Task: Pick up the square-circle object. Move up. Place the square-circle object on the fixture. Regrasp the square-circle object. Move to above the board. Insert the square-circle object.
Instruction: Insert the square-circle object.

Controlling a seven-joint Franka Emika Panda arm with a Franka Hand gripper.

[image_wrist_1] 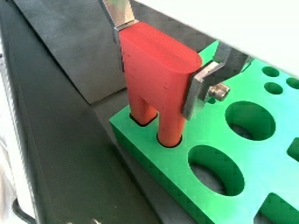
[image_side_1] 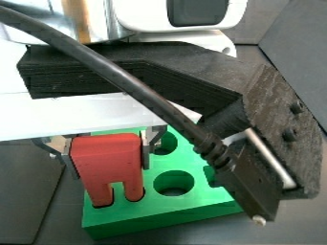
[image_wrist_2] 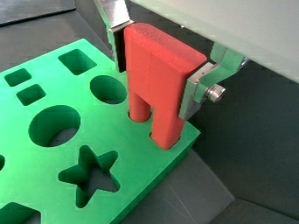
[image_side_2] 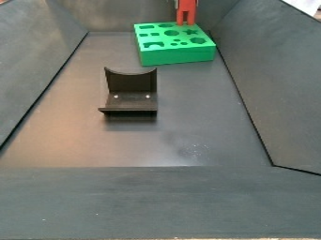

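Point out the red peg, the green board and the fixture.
square-circle object [image_wrist_2: 158, 74], wrist view, flat red body between the gripper [image_wrist_2: 163, 72] fingers.
board [image_side_2: 175, 42], side view, top face near the cut-outs.
fixture [image_side_2: 128, 94], side view, its notched upright.

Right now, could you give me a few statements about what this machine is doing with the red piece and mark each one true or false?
1. The gripper holds the square-circle object between its jaws. True.
2. The red piece stands over the middle of the board. False: it is at a corner of the board, as both wrist views show.
3. The fixture carries the red piece. False: in a side view the fixture stands bare, apart from the board.
4. The piece has two prongs pointing down at the board. True: one round, one square, at cut-outs there.
5. The board has a star-shaped cut-out. True.
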